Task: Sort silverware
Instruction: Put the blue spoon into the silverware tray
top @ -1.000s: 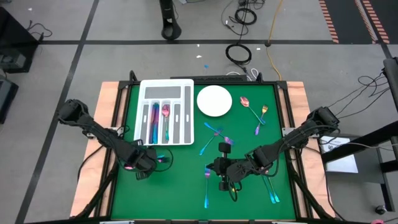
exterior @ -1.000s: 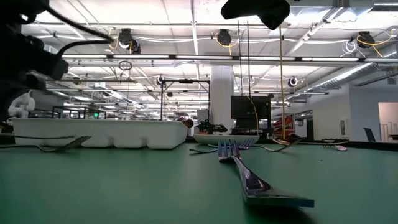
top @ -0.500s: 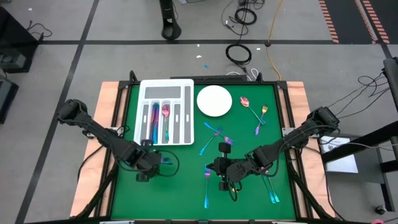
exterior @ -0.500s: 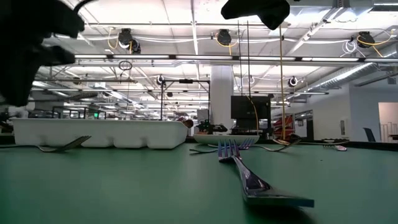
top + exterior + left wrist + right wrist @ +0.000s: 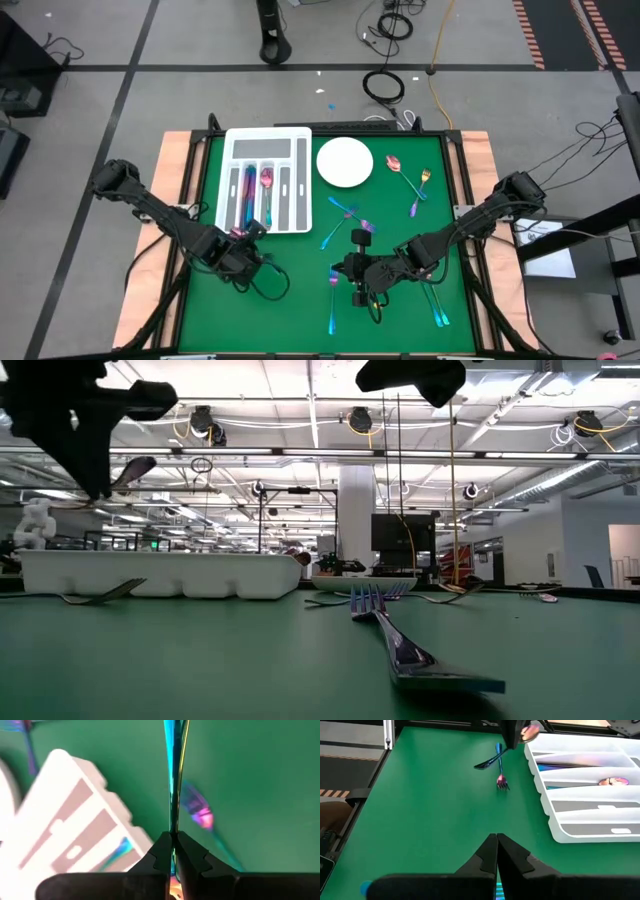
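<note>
white tray (image 5: 290,140) holds a spoon (image 5: 267,180), perhaps knives (image 5: 248,195); left jaws clamp silverware (image 5: 172,780), right jaws closed.

Stock as I count it from my station:
- Worktop (image 5: 290,320): one.
- Arms: two, with a left claw (image 5: 172,840) and a right claw (image 5: 496,840).
- Tray (image 5: 265,135): one.
- Plate (image 5: 345,162): one.
- Silverware (image 5: 333,308): at least three pieces in the tray, one spoon (image 5: 172,780) pinched in the left claw, and at least seven loose.
</note>
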`<state>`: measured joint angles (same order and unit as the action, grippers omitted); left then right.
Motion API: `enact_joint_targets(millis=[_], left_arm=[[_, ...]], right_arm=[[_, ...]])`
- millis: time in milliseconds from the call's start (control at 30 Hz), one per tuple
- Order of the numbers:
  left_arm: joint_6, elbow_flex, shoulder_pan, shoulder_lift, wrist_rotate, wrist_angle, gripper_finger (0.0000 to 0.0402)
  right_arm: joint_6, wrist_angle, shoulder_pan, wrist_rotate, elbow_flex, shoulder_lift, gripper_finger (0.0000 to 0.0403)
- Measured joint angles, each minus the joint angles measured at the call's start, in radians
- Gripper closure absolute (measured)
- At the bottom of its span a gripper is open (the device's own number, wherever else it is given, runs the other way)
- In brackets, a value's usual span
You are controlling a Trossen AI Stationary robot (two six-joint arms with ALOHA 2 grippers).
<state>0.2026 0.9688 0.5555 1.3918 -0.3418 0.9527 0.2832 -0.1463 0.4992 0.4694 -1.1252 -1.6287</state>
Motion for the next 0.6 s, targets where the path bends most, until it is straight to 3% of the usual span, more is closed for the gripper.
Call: enact_joint_targets(millis=[233,600], left_arm=[[0.205,0.000,-0.072,0.000,-0.043,0.000,0.0387],[0.722,0.000,-0.233,0.000,-0.157,0.013,0.0387]], right_arm=[[-0.004,-0.001,-0.005,0.000,0.000,0.000,0.0403],[-0.021,-0.004,-0.072,0.000,0.000,0.000,0.0403]])
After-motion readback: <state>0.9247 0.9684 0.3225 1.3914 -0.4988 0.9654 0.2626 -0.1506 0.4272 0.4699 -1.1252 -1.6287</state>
